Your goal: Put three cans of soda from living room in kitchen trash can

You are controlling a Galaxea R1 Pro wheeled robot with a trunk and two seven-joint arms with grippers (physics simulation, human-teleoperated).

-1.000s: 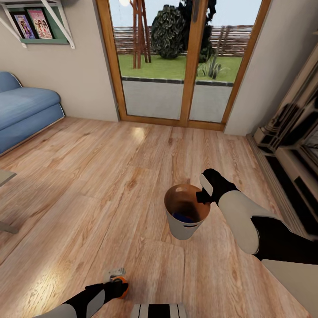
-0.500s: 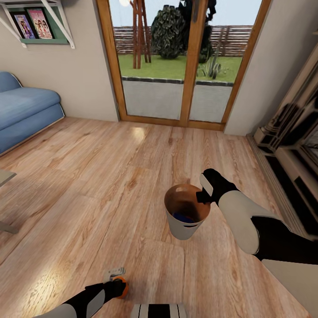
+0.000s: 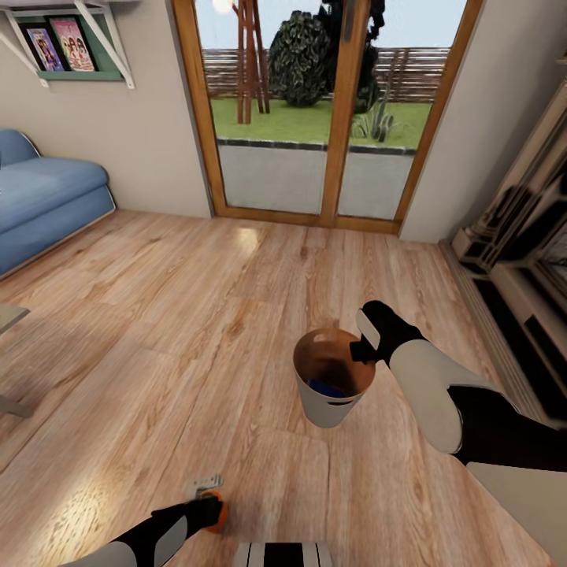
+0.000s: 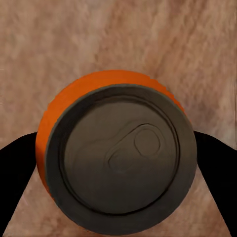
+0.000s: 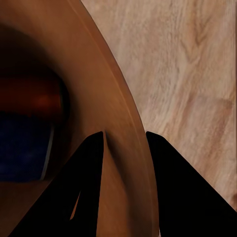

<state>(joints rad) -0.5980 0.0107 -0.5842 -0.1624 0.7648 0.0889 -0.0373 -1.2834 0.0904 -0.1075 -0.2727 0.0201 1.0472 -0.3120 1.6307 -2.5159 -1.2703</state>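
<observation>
The orange can (image 4: pixel 116 155) sits between the two dark fingers (image 4: pixel 17 173) of the left gripper (image 3: pixel 211 512), which press its sides, so that hand is clamped on it, top toward the wrist camera. In the head view the can shows as an orange patch low over the plank floor (image 3: pixel 157 315), well apart from the bin (image 3: pixel 329 405).

The right gripper (image 5: pixel 126 143) is closed on the bin's rim, one finger inside the glossy brown wall and one outside, holding the bin clear of the floor. Down in it lie a blue can (image 5: pixel 22 145) and, just beside it, a reddish can (image 5: pixel 29 96). Two of the three look delivered into the bin; the bin itself is in the living room, near the glass doors (image 3: pixel 323 110) and the sofa (image 3: pixel 43 197), not the kitchen.

Risks, as I judge them: the rim pinch is narrow, so a jolt could tilt the bin and spill the cans. The orange can could slip or miss the opening if let go off-centre.

No brand or writing can be read on the cans; the framed pictures (image 3: pixel 59 43) on the wall shelf are too small to tell.
</observation>
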